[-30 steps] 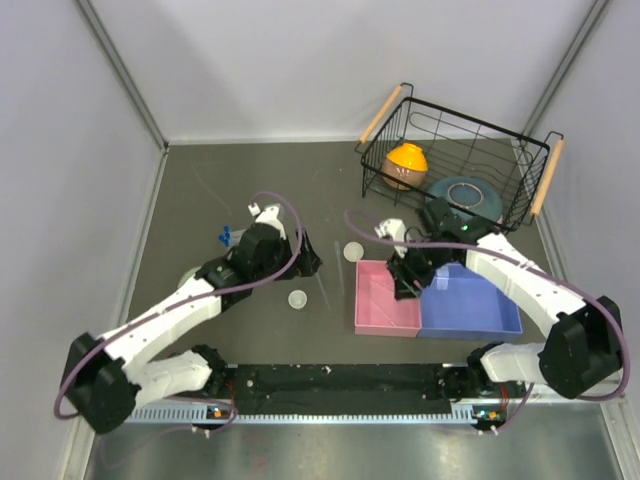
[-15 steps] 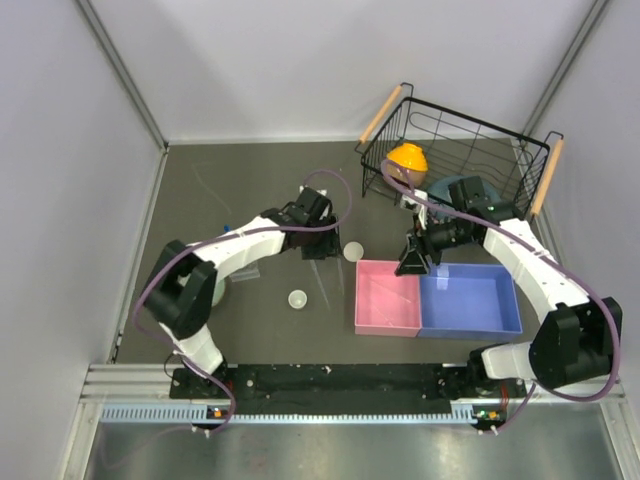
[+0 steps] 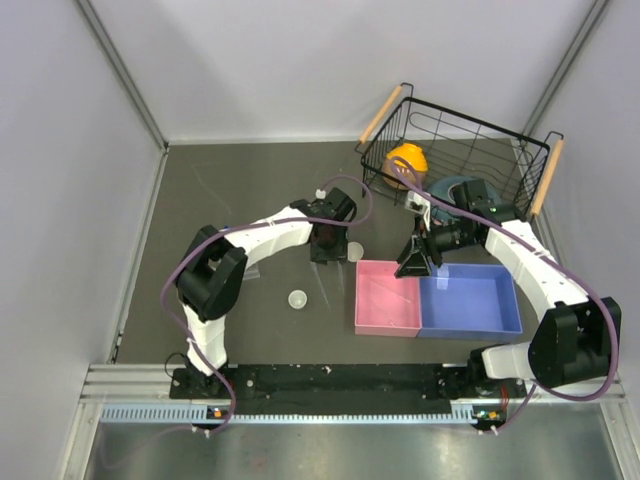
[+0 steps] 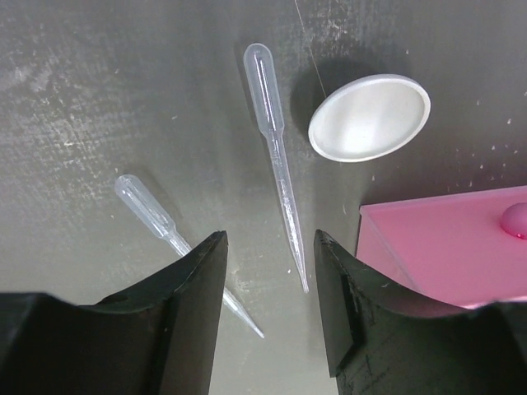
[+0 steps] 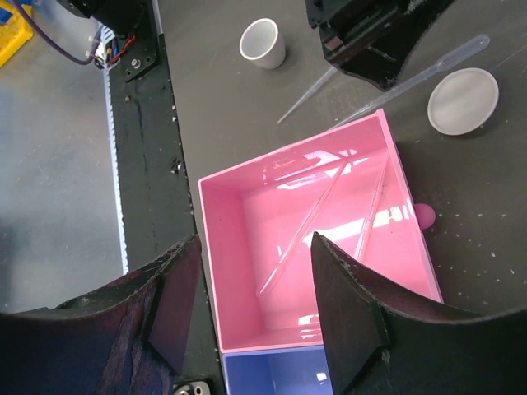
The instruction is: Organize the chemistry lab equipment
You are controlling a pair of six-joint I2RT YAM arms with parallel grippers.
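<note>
My left gripper (image 3: 330, 250) (image 4: 270, 240) is open and empty. It hangs just above two thin clear pipettes (image 4: 276, 156) (image 4: 165, 226) that lie on the dark table. A round white dish (image 4: 370, 118) (image 3: 354, 250) lies beside them, next to the pink tray (image 3: 372, 320). My right gripper (image 3: 418, 262) (image 5: 255, 243) is open and empty above the pink tray (image 5: 226, 271), which holds two pipettes (image 5: 317, 218) (image 5: 375, 197). A small white cup-like dish (image 3: 297, 298) (image 5: 263, 43) stands nearer the arm bases. The blue-capped tubes and the clear rack are mostly hidden behind my left arm.
A blue tray (image 3: 470, 300) adjoins the pink tray on the right. A black wire basket (image 3: 520, 150) at the back right holds an orange bowl (image 3: 407, 160) and a teal plate (image 3: 465, 190). A small pink knob (image 5: 424, 216) sits by the pink tray's wall.
My left arm has moved down and a little to the right above the pipettes by the pink tray. My right gripper rose and moved back from the pink tray, then held still.
</note>
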